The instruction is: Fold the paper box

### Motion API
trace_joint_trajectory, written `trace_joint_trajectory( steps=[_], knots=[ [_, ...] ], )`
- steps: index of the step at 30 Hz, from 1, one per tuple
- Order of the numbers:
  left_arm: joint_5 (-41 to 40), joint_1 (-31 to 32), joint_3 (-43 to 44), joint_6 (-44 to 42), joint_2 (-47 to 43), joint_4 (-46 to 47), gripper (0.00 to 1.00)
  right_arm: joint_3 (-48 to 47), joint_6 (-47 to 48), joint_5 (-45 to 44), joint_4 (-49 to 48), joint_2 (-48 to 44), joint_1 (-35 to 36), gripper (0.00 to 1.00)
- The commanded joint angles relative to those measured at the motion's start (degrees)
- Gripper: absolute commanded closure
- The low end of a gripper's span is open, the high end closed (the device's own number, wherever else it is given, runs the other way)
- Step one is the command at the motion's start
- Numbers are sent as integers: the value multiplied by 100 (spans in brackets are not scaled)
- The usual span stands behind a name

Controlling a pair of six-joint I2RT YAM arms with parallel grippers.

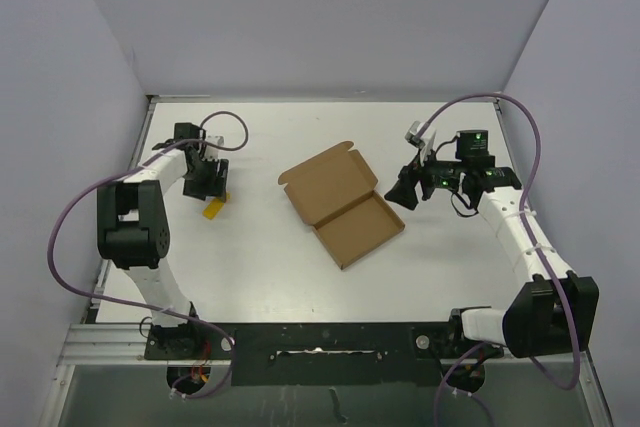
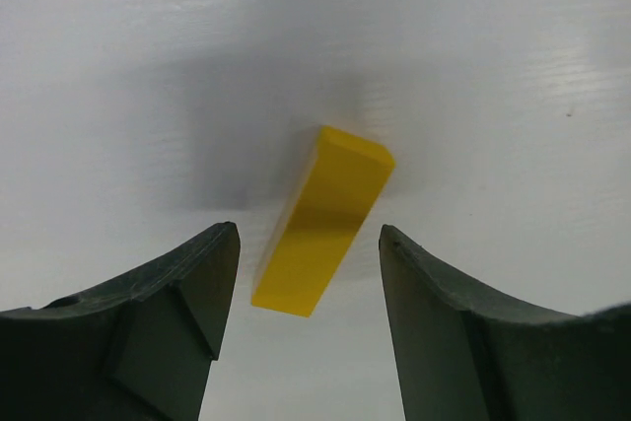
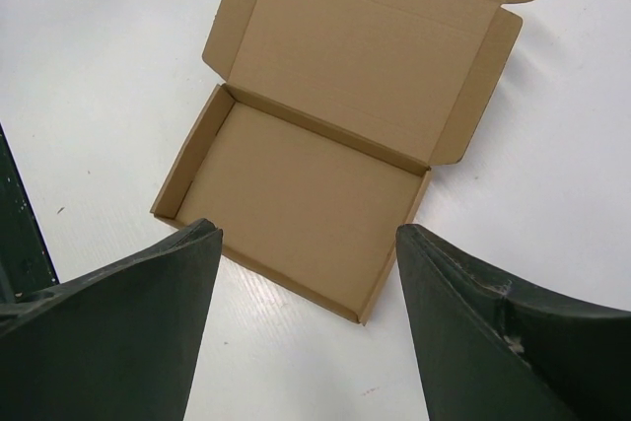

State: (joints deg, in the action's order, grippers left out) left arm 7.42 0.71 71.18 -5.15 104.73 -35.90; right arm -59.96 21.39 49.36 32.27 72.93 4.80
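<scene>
The paper box (image 1: 342, 203) lies open in the middle of the table, plain brown cardboard. Its shallow tray (image 3: 296, 199) has its walls up, and the lid (image 3: 365, 41) is laid back flat with side flaps and a tab. My right gripper (image 1: 404, 192) hovers just right of the box, apart from it. In the right wrist view the right gripper (image 3: 308, 232) is open and empty above the tray's near corner. My left gripper (image 1: 211, 193) is far left, away from the box. In the left wrist view it (image 2: 308, 234) is open, straddling a yellow block (image 2: 322, 222) without touching it.
The yellow block (image 1: 213, 209) lies on the white table (image 1: 270, 277) by the left arm. Grey walls close in the back and both sides. A black strip (image 1: 330, 339) runs along the near edge between the arm bases.
</scene>
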Motion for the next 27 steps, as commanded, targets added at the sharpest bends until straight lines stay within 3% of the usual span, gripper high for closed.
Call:
trace_joint_trajectory(
  steps=[1, 17, 27],
  knots=[
    [180, -168, 352, 9, 283, -268, 43, 25, 10, 181, -63, 48, -40, 27],
    [93, -77, 239, 49, 496, -260, 47, 37, 48, 154, -53, 147, -32, 27],
    [-172, 47, 231, 66, 586, -376, 77, 42, 41, 161, -54, 159, -54, 27]
  ],
)
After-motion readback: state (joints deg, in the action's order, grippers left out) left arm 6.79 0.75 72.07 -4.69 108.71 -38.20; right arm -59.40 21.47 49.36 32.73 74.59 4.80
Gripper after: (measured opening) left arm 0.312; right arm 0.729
